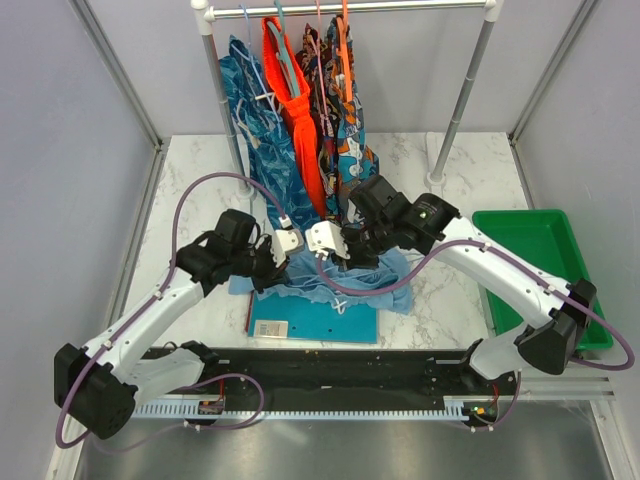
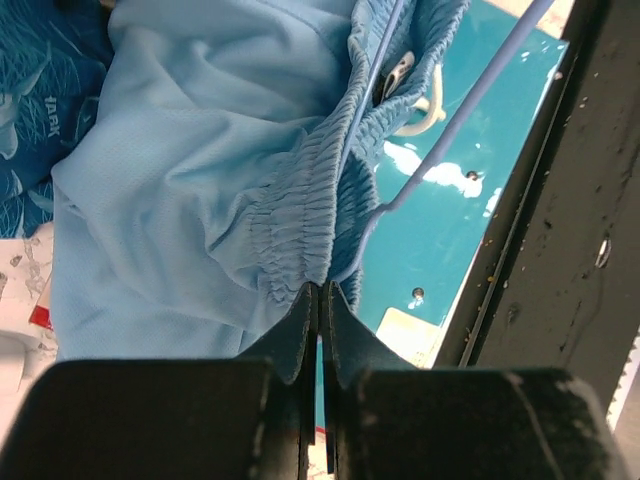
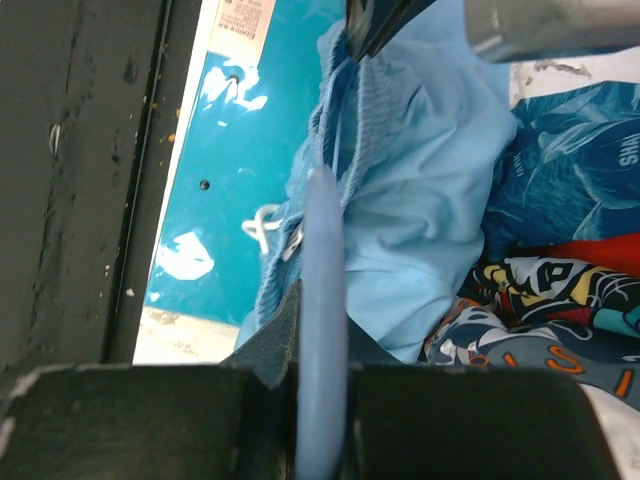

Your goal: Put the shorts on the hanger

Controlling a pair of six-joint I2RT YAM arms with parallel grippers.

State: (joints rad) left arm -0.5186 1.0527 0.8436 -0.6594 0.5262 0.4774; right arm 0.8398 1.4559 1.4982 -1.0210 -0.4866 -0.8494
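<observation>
The light sky-blue shorts (image 1: 385, 275) lie bunched on the table between my two grippers, partly over a teal board. My left gripper (image 1: 278, 262) is shut on their gathered elastic waistband (image 2: 300, 220), seen close in the left wrist view (image 2: 320, 288). The white drawstring (image 2: 420, 115) hangs at the waist opening. The thin pale blue hanger (image 2: 470, 100) runs through the waistband. My right gripper (image 1: 345, 255) is shut on a bar of the hanger (image 3: 322, 230), with the shorts (image 3: 430, 180) draped just beyond its jaws (image 3: 322, 292).
A teal board (image 1: 315, 322) lies at the near middle. A green tray (image 1: 545, 250) stands at the right. A clothes rack (image 1: 350, 8) at the back holds leafy blue shorts (image 1: 255, 120), orange shorts (image 1: 295, 110) and patterned garments (image 1: 345, 120). A black rail (image 1: 350, 385) runs along the near edge.
</observation>
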